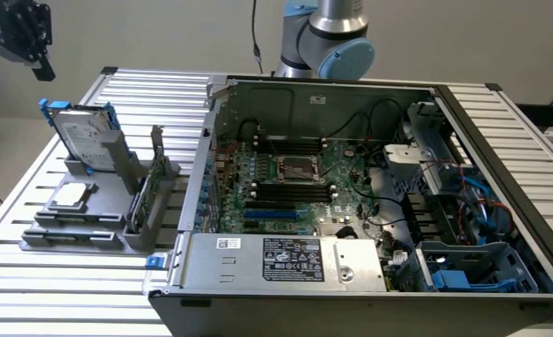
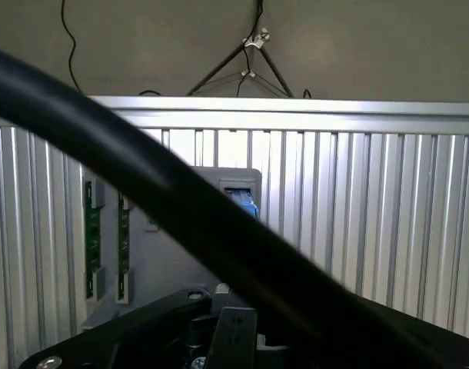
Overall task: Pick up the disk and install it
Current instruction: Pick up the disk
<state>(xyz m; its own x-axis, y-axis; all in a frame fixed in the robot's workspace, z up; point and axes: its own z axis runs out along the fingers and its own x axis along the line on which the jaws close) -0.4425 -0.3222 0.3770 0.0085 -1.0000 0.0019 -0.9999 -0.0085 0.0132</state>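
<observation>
The disk (image 1: 82, 135), silver with a white label and blue rails, stands upright in a grey holder (image 1: 99, 210) on the slatted table at the exterior view's left. My gripper (image 1: 43, 71) hangs high above and slightly to the left of the disk, well apart from it, shut with nothing in it. In the wrist view the grey holder (image 2: 181, 254) lies below me with a blue piece (image 2: 245, 204) showing in its slot. A thick black cable (image 2: 142, 184) crosses in front and hides part of the holder.
An open computer case (image 1: 370, 203) with its motherboard (image 1: 290, 179) fills the middle and right. A blue-fitted bay (image 1: 469, 270) sits at its near right corner. The holder also carries a small silver chip (image 1: 71, 196) and an upright card (image 1: 144, 196). The arm's base (image 1: 328, 38) stands behind the case.
</observation>
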